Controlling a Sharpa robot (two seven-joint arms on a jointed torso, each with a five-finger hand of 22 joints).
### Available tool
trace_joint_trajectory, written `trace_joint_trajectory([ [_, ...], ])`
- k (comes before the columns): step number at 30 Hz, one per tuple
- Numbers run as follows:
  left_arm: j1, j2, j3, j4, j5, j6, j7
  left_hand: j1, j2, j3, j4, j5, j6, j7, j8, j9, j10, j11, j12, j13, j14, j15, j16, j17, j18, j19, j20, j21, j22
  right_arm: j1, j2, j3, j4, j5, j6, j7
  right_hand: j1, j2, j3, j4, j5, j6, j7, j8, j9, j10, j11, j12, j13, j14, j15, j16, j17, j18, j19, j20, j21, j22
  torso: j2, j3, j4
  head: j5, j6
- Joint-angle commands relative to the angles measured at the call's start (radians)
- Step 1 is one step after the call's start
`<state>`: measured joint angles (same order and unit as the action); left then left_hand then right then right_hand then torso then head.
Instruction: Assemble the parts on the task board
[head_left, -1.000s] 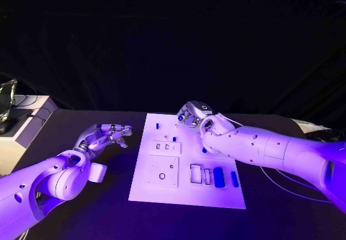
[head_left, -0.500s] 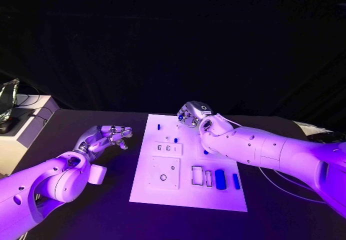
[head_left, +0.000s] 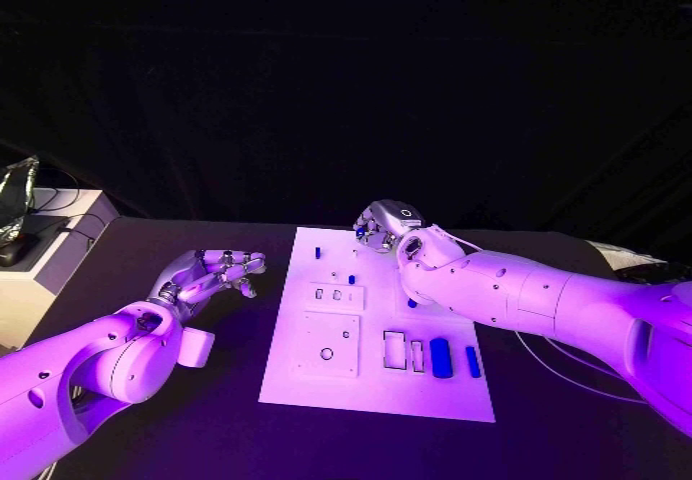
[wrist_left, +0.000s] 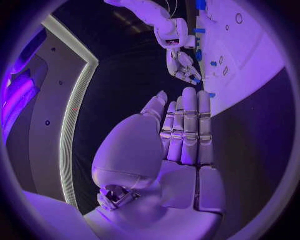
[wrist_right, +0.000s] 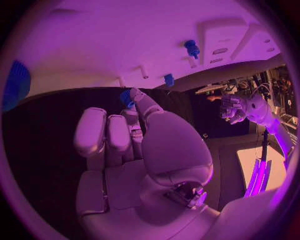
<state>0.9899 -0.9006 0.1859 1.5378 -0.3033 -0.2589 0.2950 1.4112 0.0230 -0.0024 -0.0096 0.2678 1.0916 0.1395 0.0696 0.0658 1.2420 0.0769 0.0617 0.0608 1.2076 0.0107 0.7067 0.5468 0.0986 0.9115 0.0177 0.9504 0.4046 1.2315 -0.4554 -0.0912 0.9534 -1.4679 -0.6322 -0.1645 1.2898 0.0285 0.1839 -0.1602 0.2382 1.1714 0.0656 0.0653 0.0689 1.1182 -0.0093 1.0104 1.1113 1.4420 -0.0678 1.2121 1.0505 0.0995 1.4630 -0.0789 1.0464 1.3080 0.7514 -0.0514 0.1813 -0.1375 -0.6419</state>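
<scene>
Left of task board (head_left: 378, 395): pale box (head_left: 51, 262), possibly cabled.

Left hand (head_left: 214, 272) open, fingers (wrist_left: 189, 125) straight together; right hand (head_left: 387, 230) pinching a small blue part (wrist_right: 127, 97).

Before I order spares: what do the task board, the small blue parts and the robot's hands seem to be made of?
Task board: likely rigid plastic, matte white, with crisp cut-out recesses. Blue parts: probably moulded or printed plastic, opaque and evenly coloured; the pictures leave the method open. Left hand and right hand: smooth, glossy shells with soft highlights, either metal or coated plastic.
</scene>
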Motion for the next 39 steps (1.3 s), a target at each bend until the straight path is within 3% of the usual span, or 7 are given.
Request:
trace_joint_trajectory([
  [1, 0.0, 0.001, 0.001, 0.003, 0.0, 0.01, 0.006, -0.003, -0.003, 0.004, 0.001, 0.0, -0.005, -0.001, -0.003, 0.0, -0.007, 0.002, 0.002, 0.001, -0.007, 0.0, 0.001, -0.001, 0.015, -0.005, 0.001, 0.004, -0.001, 0.001, 0.006, 0.0, -0.005, -0.009, 0.027, 0.014, -0.003, -0.002, -0.001, -0.004, 0.001, 0.009, 0.013, 0.002, 0.001, 0.003, 0.001, -0.005, 0.002, 0.005, -0.005, 0.004, 0.001, -0.01, 0.061, -0.006, 0.003, 0.14, 0.0, 0.0001, 0.001, 0.001, -0.004],
  [13, 0.0, 0.001, 0.001, 0.003, 0.0, 0.011, 0.006, -0.003, -0.003, 0.004, 0.001, 0.0, -0.005, -0.001, -0.003, 0.0, -0.007, 0.002, 0.002, 0.001, -0.007, 0.0, 0.001, -0.001, 0.015, -0.005, 0.001, 0.004, -0.001, -0.008, 0.018, 0.0, -0.02, -0.008, 0.047, 0.016, -0.003, -0.002, -0.001, -0.004, 0.001, 0.009, 0.013, 0.002, 0.001, 0.003, 0.001, -0.005, 0.002, 0.005, -0.005, 0.004, 0.001, -0.01, 0.061, -0.006, 0.003, 0.14, 0.001, -0.0006, 0.002, 0.001, -0.009],
  [21, 0.0, 0.003, 0.001, 0.0, 0.0, 0.011, 0.007, -0.003, -0.003, 0.004, 0.001, 0.0, -0.005, -0.001, -0.003, 0.0, -0.007, 0.002, 0.002, 0.001, -0.007, 0.0, 0.001, -0.001, 0.015, -0.005, 0.001, 0.004, -0.001, -0.009, 0.016, 0.0, -0.023, -0.009, 0.053, 0.01, -0.003, 0.0, -0.001, -0.005, 0.002, 0.008, 0.013, 0.002, 0.001, 0.003, 0.001, -0.006, 0.003, 0.005, -0.005, 0.004, 0.003, -0.01, 0.061, -0.005, 0.003, 0.14, 0.003, -0.0011, -0.0008, 0.004, -0.012],
  [39, 0.0, 0.005, 0.001, -0.004, 0.0, 0.012, 0.007, -0.003, -0.003, 0.004, 0.001, 0.0, -0.005, -0.001, -0.003, 0.0, -0.007, 0.002, 0.002, 0.001, -0.007, 0.0, 0.001, -0.001, 0.015, -0.005, 0.001, 0.004, -0.001, -0.01, 0.015, 0.0, -0.031, -0.014, 0.038, 0.0, -0.004, 0.0, 0.0, -0.006, 0.002, 0.004, 0.015, 0.0, 0.0, 0.003, 0.002, -0.008, 0.003, 0.005, -0.004, 0.002, 0.003, -0.01, 0.061, -0.005, 0.002, 0.14, 0.002, -0.001, 0.0001, 0.003, -0.01],
])
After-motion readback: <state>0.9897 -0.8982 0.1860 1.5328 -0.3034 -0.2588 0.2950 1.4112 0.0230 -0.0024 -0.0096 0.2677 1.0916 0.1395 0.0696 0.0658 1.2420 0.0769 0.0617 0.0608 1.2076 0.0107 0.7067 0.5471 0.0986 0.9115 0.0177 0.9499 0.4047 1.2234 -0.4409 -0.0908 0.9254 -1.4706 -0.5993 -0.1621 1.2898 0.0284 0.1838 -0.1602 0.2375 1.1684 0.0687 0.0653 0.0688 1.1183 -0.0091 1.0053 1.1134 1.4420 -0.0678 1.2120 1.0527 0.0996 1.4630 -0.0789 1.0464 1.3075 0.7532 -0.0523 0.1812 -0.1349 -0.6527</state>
